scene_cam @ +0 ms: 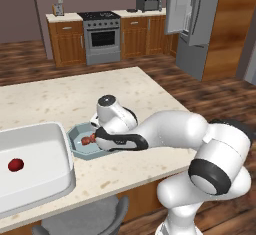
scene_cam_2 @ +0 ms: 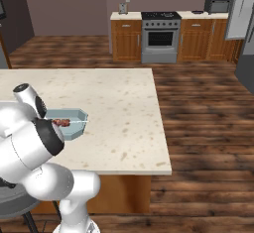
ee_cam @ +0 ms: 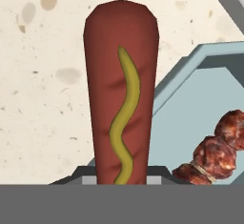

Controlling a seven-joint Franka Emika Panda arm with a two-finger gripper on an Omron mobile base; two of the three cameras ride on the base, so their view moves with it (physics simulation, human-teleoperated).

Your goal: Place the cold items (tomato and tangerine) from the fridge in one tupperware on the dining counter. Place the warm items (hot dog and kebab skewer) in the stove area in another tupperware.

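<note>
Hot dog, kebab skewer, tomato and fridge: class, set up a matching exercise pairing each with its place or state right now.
Things:
1. hot dog
2. kebab skewer
3. tomato
4. fridge

Places or states:
A. lying in the white tray
B. door standing open
C. held in the gripper
D. lying in the teal container

Pairs: 1-C, 2-D, 3-A, 4-B

Even, soft, shadowless rendered light.

Beside the pincer [ee_cam: 122,182], room inside the shallow pale teal octagonal container [ee_cam: 200,108] is narrowed by a charred meat skewer [ee_cam: 212,151]; bare speckled beige worktop [ee_cam: 43,99] lies opposite.
</note>
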